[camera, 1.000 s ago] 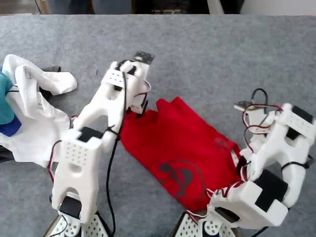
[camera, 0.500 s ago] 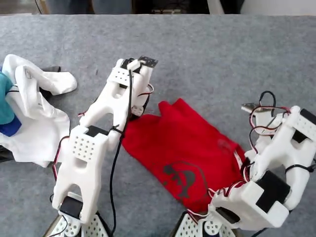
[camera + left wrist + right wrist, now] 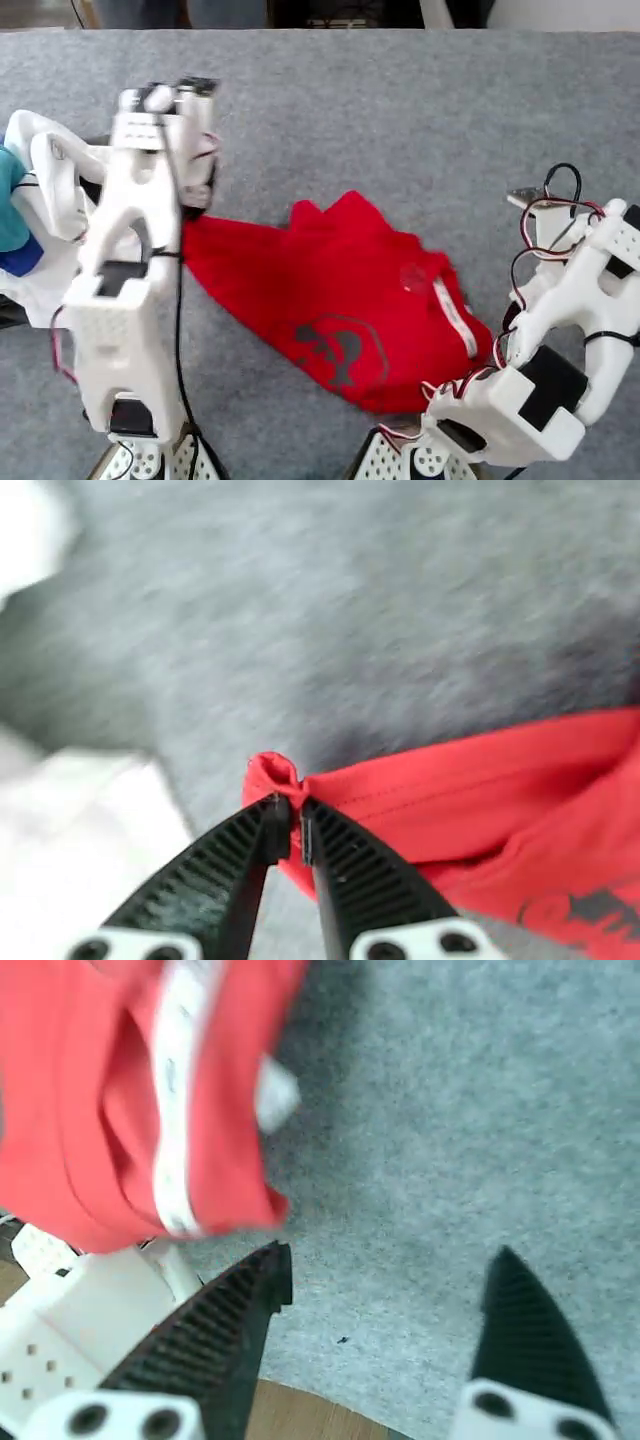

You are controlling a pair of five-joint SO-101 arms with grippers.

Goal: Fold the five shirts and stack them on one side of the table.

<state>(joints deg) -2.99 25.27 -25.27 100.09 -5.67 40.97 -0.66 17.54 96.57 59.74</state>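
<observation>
From where I stand, the left arm's fingers [image 3: 240,860] are pinching a corner of the red shirt [image 3: 340,300], which lies rumpled and print side up across the middle of the grey tabletop [image 3: 420,110]. That pinched corner sits near the heap of white shirts [image 3: 70,230] at the tabletop's left side. The right arm's fingers [image 3: 220,1330] are spread wide just beside the shirt's collar end, gripping nothing.

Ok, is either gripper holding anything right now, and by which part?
The left gripper is shut on the red shirt, pinching a bunched corner at its edge. The right gripper is open and holds nothing.
</observation>
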